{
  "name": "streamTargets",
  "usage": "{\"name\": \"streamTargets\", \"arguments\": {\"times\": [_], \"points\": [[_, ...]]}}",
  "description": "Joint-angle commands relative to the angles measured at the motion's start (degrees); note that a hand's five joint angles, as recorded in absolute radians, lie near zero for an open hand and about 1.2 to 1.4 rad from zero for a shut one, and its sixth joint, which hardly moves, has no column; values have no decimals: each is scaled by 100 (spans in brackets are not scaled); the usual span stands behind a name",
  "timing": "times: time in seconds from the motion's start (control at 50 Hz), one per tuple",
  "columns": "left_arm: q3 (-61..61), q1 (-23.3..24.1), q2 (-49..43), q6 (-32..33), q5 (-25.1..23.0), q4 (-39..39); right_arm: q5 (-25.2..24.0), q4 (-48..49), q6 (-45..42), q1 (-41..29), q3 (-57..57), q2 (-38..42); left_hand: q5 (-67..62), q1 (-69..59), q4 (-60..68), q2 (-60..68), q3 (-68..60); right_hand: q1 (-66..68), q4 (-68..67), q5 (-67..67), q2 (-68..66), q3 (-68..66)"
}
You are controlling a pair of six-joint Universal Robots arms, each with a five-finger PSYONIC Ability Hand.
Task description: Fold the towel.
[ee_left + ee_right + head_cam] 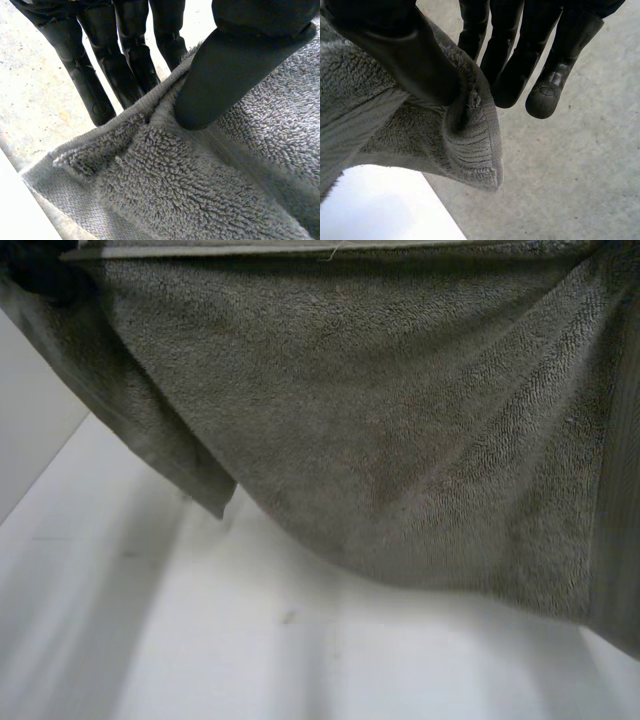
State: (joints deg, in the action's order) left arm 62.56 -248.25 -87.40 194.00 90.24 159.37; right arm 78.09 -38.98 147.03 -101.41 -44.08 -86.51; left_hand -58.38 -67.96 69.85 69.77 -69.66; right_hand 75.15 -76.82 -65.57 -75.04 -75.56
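Grey towel (400, 440) hung sagging above the table (150, 640). Left hand (230, 75) pinched its edge by a corner, right hand (405, 55) a corner, thumb against fingers. Next lay-down likely wanted corners level, edge taut.

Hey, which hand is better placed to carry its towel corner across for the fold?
Probably the right hand: its thumb pinches the towel close to a hemmed corner. The left hand pinches the edge farther in from its corner.
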Motion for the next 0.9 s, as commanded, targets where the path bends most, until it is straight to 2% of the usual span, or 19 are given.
{"name": "streamTargets", "arguments": {"times": [0.02, 0.14, 0.18, 0.22, 0.24, 0.26, 0.28, 0.3, 0.34, 0.46, 0.52, 0.56, 0.58, 0.62, 0.68, 0.72, 0.74, 0.78, 0.9], "points": [[-174, -74, -714, 15, 3, -178, 39, -75, -8, -28, 84, 609, -1162, -1204, 1015, 1023, -1034, 485, -318, -443, -496, -444], [-446, -74, -1578, 32, 12, -29, 22, 84, -60, -54, 154, 1549, -1162, -1204, 1015, 1023, -1034, 485, -318, -443, -496, -444], [-1015, -65, -2312, 32, 20, 312, 40, 286, -52, -63, 304, 1822, -1162, -1204, 1015, 1023, -1034, 485, -318, -443, -496, -444], [-1418, -65, -2656, 6, 20, 558, 153, 1037, -8, -159, 794, 2408, -1162, -1204, 1015, 1023, -1034, 485, -318, -443, -496, -444], [-1901, -65, -2972, 6, 20, 856, 154, 1042, -8, -159, 796, 2411, -1162, -1204, 1015, 1023, -1034, 485, -318, -443, -496, -444], [-1905, -65, -2975, 6, 20, 859, 293, 1520, -8, -281, 1057, 2663, -1162, -1204, 1015, 1023, -1034, 485, -318, -443, -496, -444], [-2410, -65, -3219, -29, 47, 1163, 494, 2012, -8, -430, 1295, 2848, -1162, -1204, 1015, 1023, -1034, 485, -318, -443, -496, -444], [-2415, -65, -3221, -29, 47, 1166, 497, 2017, -8, -432, 1297, 2850, -1162, -1204, 1015, 1023, -1034, 485, -318, -443, -496, -444], [-3177, -57, -3476, -125, 108, 1691, 899, 2971, 10, -581, 1481, 2938, -1162, -1204, 1015, 1023, -1034, 485, -318, -443, -496, -444], [-3268, -57, -3388, -557, 275, 2107, 1164, 3775, 19, -625, 1095, 2753, -1162, -1204, 1015, 1023, -1034, 485, -318, -443, -496, -444], [-2951, -57, -3222, -838, 416, 2054, 1147, 3749, -16, -643, 568, 2499, -1162, -1204, 1015, 1023, -1034, 485, -318, -443, -496, -444], [-2139, -57, -3055, -960, 469, 1967, 1138, 3696, -34, -643, 251, 2419, -1162, -1204, 1015, 1023, -1034, 485, -318, -443, -496, -444], [-2134, -57, -3055, -961, 469, 1966, 1121, 3618, -60, -652, -79, 2385, -1162, -1204, 1015, 1023, -1034, 485, -318, -443, -496, -444], [-1050, -57, -2923, -908, 451, 2036, 1077, 3511, -78, -652, -417, 2384, -1162, -1204, 1015, 1023, -1034, 485, -318, -443, -496, -444], [-570, -65, -2923, -908, 442, 2133, 874, 3362, -113, -660, -1094, 2455, -1162, -1204, 1015, 1023, -1034, 485, -318, -443, -496, -444], [296, -65, -2975, -908, 442, 2518, 638, 3414, -148, -678, -1741, 2647, -1162, -1204, 1015, 1023, -1034, 485, -318, -443, -496, -444], [301, -65, -2975, -908, 442, 2520, 637, 3415, -148, -678, -1744, 2648, -1162, -1204, 1015, 1023, -1034, 485, -318, -443, -496, -444], [1096, -74, -3106, -899, 434, 3027, 514, 3476, -192, -687, -1999, 2841, -1162, -1204, 1015, 1023, -1034, 485, -318, -443, -496, -444], [1988, -74, -3485, -882, 425, 3707, 409, 3872, -298, -722, -2640, 3632, -1162, -1204, 1015, 1023, -1034, 485, -318, -443, -496, -444]]}}
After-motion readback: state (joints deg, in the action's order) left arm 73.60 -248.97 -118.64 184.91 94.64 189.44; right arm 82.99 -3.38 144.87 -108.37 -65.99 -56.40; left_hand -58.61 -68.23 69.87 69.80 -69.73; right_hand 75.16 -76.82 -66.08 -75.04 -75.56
